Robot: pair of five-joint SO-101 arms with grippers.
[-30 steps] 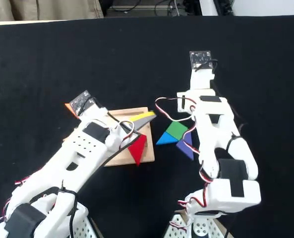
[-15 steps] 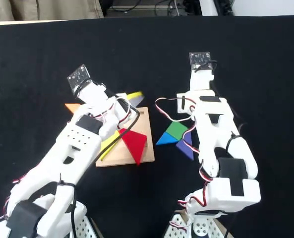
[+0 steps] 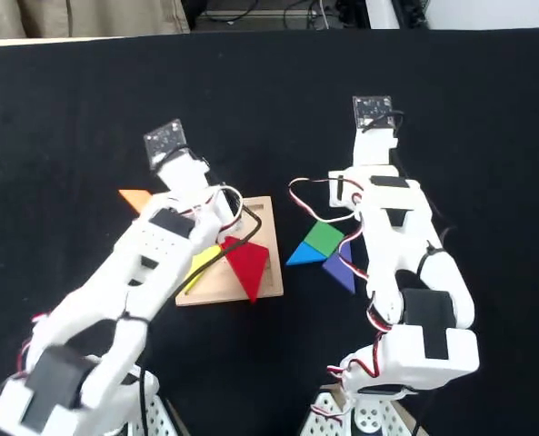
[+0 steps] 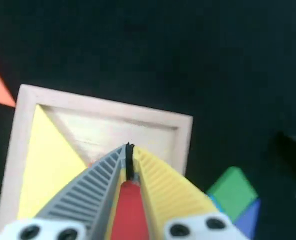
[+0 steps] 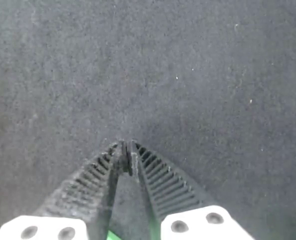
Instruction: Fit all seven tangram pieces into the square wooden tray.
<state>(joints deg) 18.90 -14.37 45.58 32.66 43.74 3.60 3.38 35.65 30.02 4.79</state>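
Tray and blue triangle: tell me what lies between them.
Nothing. In the high view, a bare strip of black cloth separates the tray from the blue triangle.

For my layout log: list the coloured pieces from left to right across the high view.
orange piece → yellow piece → red triangle → blue triangle → green square → purple piece

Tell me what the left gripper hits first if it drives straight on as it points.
The left gripper would probably meet the bare floor of the tray, just short of its far rim; depth is unclear.
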